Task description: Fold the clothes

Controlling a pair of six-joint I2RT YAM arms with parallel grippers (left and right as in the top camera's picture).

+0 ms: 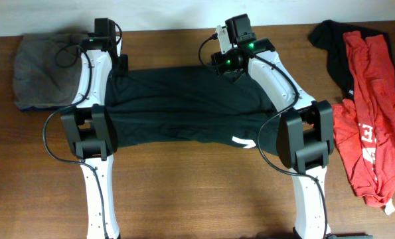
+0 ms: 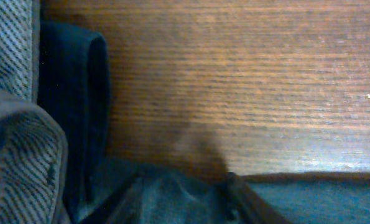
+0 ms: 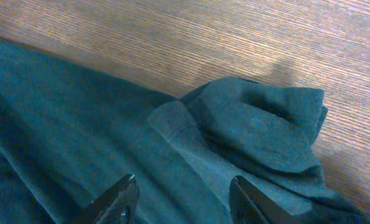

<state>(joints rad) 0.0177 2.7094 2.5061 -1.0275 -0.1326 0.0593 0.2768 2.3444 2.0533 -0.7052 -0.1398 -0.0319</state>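
Right claw [image 3: 183, 200] apart over black T-shirt [image 3: 60, 130], left claw [image 2: 175, 200] state unclear, red T-shirt [image 1: 373, 133] only overhead

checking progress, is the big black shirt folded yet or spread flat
Partly folded: the black shirt lies as a wide band on the table, an overlapping layer's edge running across its middle.

We count four garments on one wooden table [image 1: 197, 199]: one large black T-shirt [image 1: 184, 106], one red T-shirt [image 1: 373, 63], one other black garment [image 1: 330, 46] and one folded gray garment [image 1: 41, 70]. We also count two white robot arms [image 1: 91, 133].
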